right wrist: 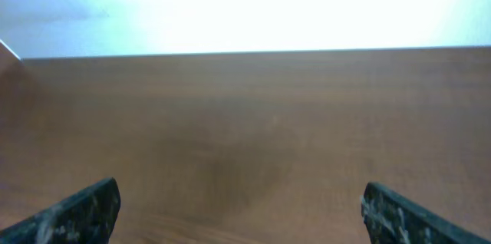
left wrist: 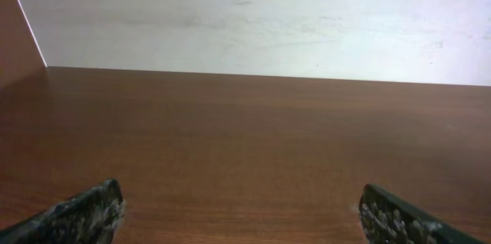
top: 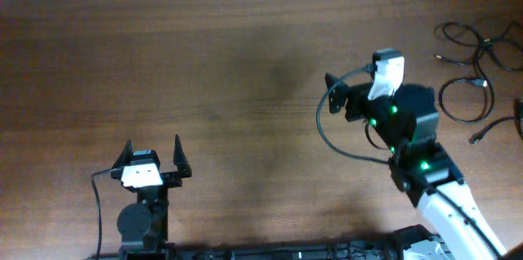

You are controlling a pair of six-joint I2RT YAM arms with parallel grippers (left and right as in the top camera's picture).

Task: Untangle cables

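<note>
Smooth wood-grain table (top: 229, 72); thin, glossy black cables (top: 472, 80).

Two grippers (top: 153, 150) (top: 332, 95), about three cables (top: 479, 83)

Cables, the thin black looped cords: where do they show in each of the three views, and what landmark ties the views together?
Overhead: thin black looped cables at the right edge, upper half.
Left wrist: not in it.
Right wrist: not in it.
Shared landmark: brown wooden table, its far edge against white.
</note>
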